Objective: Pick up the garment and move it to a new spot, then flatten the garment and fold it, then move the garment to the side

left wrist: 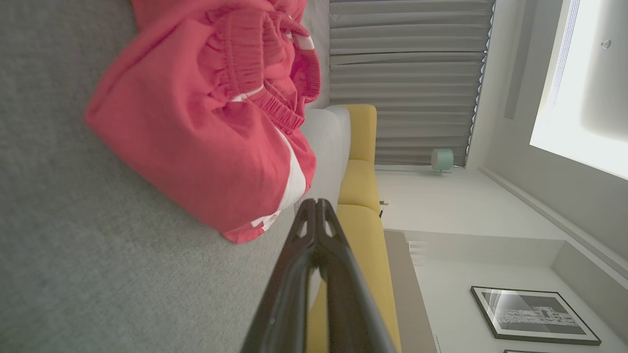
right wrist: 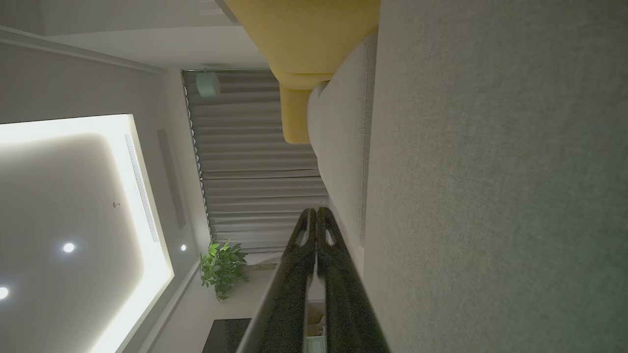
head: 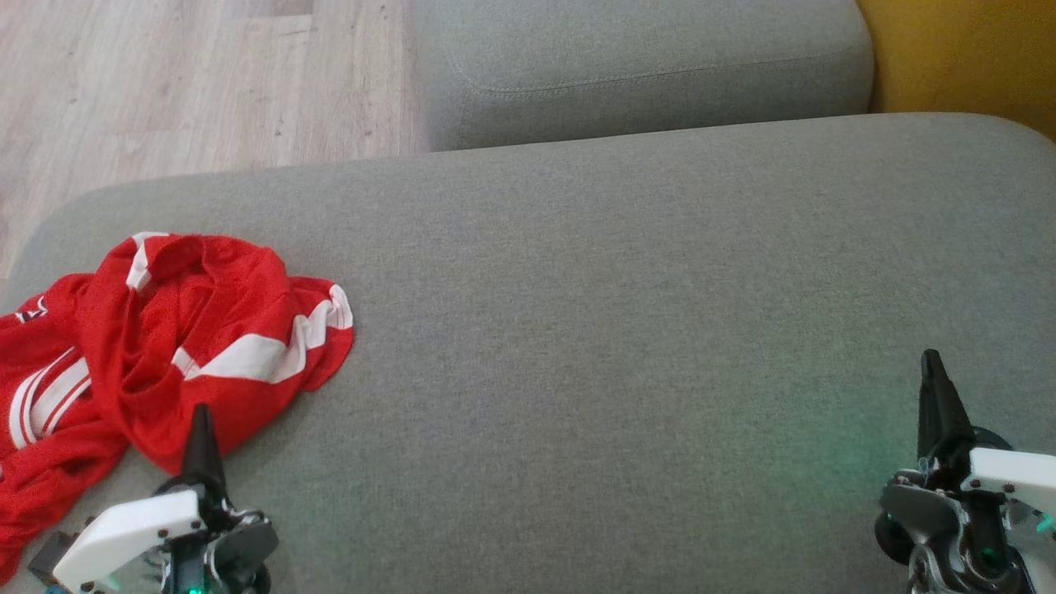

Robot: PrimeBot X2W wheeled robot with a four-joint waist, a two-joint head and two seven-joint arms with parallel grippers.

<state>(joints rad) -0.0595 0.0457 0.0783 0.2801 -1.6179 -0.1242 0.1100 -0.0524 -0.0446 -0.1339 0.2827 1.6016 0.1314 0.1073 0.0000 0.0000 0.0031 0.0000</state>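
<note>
The garment (head: pixel 173 346) is a red mesh jersey with white stripes, lying crumpled at the left end of a grey sofa seat (head: pixel 627 330); part of it runs off the head view's left edge. My left gripper (head: pixel 200 412) is shut and empty, its tip just over the garment's near edge. In the left wrist view the garment (left wrist: pixel 206 117) bulges just beyond the shut left gripper (left wrist: pixel 316 203). My right gripper (head: pixel 932 359) is shut and empty at the lower right, far from the garment. It (right wrist: pixel 316 212) hovers beside bare grey fabric in the right wrist view.
A second grey cushion (head: pixel 643 66) sits behind the seat, with a yellow cushion (head: pixel 965 58) at the top right. Pale wood floor (head: pixel 190 82) lies beyond the seat's rounded left corner. The wide stretch of seat between the grippers is bare grey fabric.
</note>
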